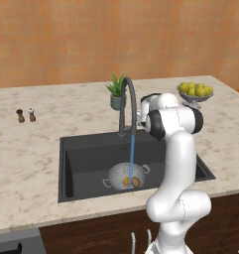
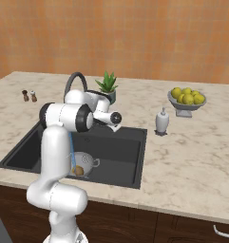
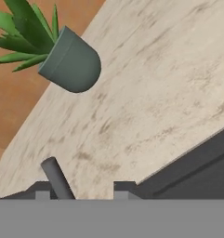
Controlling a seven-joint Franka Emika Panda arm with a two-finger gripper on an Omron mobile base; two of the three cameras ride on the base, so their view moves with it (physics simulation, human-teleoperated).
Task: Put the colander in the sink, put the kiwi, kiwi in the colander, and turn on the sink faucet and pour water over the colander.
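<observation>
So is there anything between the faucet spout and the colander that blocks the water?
Nothing visible does. The water falls straight from the sink faucet into the colander, which sits on the floor of the sink with both kiwis inside. The arm stands to the side of the stream.

Worktop (image 1: 36,149): pale beige marble slab
Plant (image 1: 116,92): green spiky, grey pot, back edge
Fruit bowl (image 1: 195,94): footed, silver, heaped yellow-green lemons
Shakers (image 1: 26,115): two small, far left
Dispenser (image 2: 161,121): white soap bottle
</observation>
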